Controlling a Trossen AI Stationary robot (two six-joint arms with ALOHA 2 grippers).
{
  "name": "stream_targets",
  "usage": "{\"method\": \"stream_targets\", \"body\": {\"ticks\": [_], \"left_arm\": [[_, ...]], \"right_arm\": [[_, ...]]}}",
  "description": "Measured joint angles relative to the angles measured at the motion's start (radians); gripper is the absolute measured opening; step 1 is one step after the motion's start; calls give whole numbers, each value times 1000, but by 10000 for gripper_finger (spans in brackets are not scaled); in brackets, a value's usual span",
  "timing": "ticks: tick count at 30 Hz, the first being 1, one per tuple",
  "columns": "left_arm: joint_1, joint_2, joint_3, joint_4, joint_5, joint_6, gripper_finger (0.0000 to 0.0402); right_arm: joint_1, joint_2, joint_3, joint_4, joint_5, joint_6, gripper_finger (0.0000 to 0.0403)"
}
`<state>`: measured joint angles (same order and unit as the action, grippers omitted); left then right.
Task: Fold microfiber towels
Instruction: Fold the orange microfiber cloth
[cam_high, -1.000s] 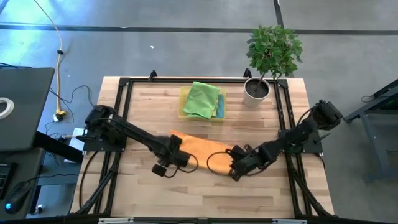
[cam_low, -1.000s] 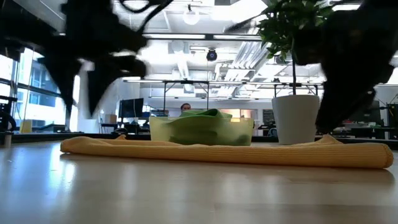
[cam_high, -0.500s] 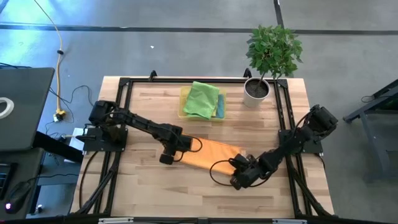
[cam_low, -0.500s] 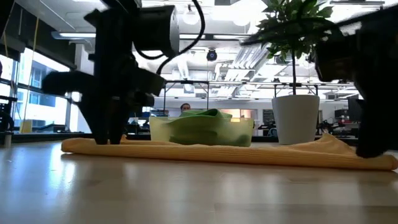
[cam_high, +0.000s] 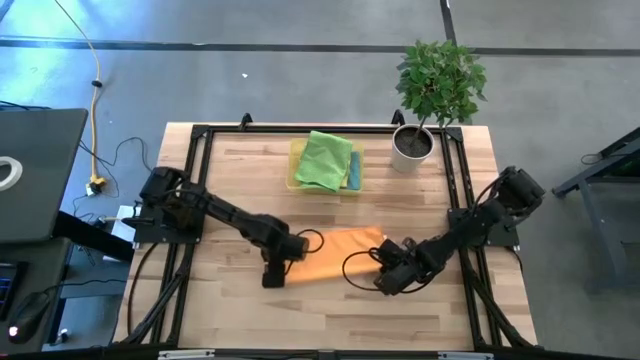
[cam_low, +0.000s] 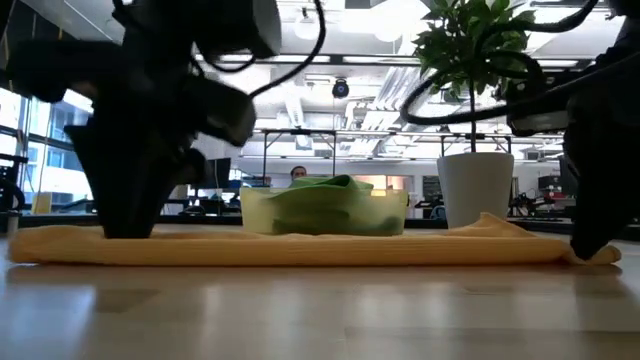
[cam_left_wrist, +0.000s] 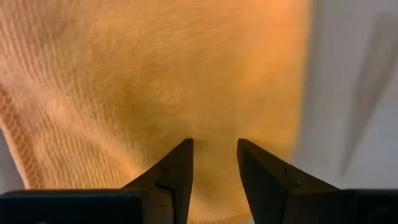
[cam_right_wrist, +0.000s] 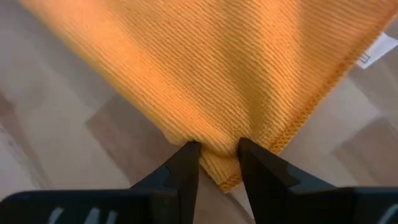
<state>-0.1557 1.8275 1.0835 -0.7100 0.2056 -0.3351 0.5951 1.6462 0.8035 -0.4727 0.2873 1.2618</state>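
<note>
My right hand (cam_high: 386, 276) pinches an end of the orange towel (cam_high: 335, 250), low over the desk (cam_high: 330, 310).

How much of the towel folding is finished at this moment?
Done: a folded green towel lies in the yellow tray, with a blue one under it. In hand: the orange towel, lying on the table, is pinched by the right hand. Its fold is unfinished.

The right tool (cam_right_wrist: 216, 163) pinches a corner of the orange towel (cam_right_wrist: 211, 68) above the wooden table (cam_right_wrist: 56, 143).
</note>
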Motion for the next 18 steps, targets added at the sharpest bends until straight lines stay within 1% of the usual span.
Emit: {"method": "stream_targets", "body": {"ticks": [3, 7, 10, 12, 15, 18], "left_arm": [[-16, 0, 42, -10, -3, -3, 115], [-15, -16, 110, -50, -7, 21, 115], [-15, -32, 139, -127, -46, 75, 115], [-15, -37, 145, -133, -84, 95, 115], [-7, -33, 138, -232, -126, 111, 115], [0, -33, 141, -271, -143, 119, 115]], "right_arm": [[-3, -48, -4, -29, -8, -1, 107], [1, -149, -2, -93, 2, 51, 107], [3, -221, -1, -148, 53, 141, 108], [3, -247, -1, -202, 85, 215, 112], [-9, -241, -1, -215, 106, 310, 136], [-33, -202, -1, -212, 101, 410, 178]]}}
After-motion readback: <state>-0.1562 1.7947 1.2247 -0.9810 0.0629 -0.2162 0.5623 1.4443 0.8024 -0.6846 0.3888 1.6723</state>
